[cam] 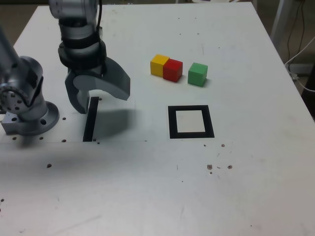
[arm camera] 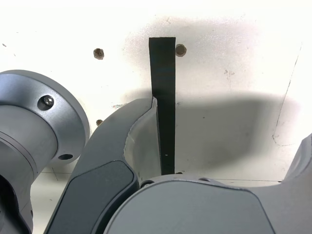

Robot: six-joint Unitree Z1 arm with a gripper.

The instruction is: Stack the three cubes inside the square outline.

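Three cubes sit on the white table in the exterior view. The yellow cube (cam: 159, 64) touches the red cube (cam: 173, 70), and the green cube (cam: 197, 74) stands a little apart on the exterior view's right. Nearer the camera lies the square outline (cam: 172, 123), a black tape frame with nothing in its white centre. My gripper (cam: 101, 102) hangs open and empty well to the exterior view's left of the cubes, over a straight black tape strip (cam: 90, 120). The wrist view shows the open gripper (arm camera: 229, 122) above that strip (arm camera: 163, 97); no cube appears there.
The arm's grey base (cam: 29, 113) is bolted to the table at the exterior view's left, close beside the gripper, and shows in the wrist view as well (arm camera: 34, 131). Small screw holes (arm camera: 99, 53) dot the tabletop. Cables hang past the table's right edge (cam: 300, 54).
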